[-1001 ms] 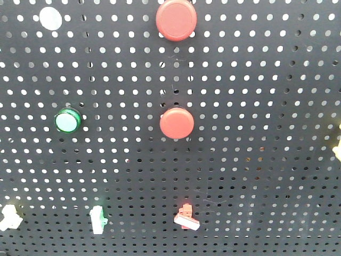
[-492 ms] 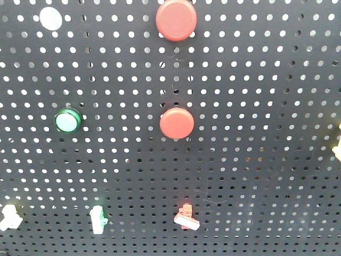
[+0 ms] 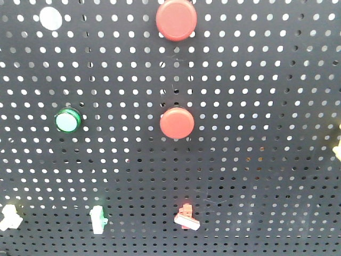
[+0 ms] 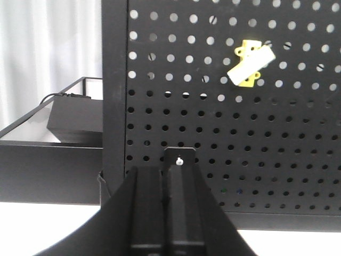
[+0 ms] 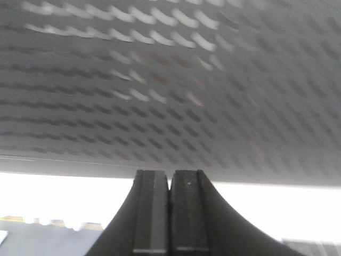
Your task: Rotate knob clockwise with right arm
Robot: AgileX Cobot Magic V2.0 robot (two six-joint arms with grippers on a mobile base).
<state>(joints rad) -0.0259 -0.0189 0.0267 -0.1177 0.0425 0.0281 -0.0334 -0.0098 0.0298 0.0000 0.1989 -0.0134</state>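
Knob turning is the job, but which fitting on the black pegboard (image 3: 266, 106) is meant cannot be settled from these views. None shows in the right wrist picture, and in the front view no arm is anywhere near the board's fittings.

Starting at the right gripper (image 5: 170, 213): its two dark fingers press together with no gap and nothing between them. Just past them is only a smeared stretch of perforated panel, with a bright strip below. The blur suggests the wrist is moving.

The left gripper (image 4: 162, 208) is likewise closed and empty, low at the board's left frame, with a yellow clip (image 4: 249, 64) on the panel above it.

The front view shows two red round caps (image 3: 176, 19) (image 3: 177, 122) in the middle column, a green round button (image 3: 67, 120) to the left, a white disc (image 3: 50, 18) at top left, and small clips along the bottom, one red (image 3: 186, 216) and one green (image 3: 98, 219).

To do this approach well, the right fingers must spread before reaching the knob, come straight at its face, centre on its axis, close evenly on the rim, then twist clockwise without sideways drag.
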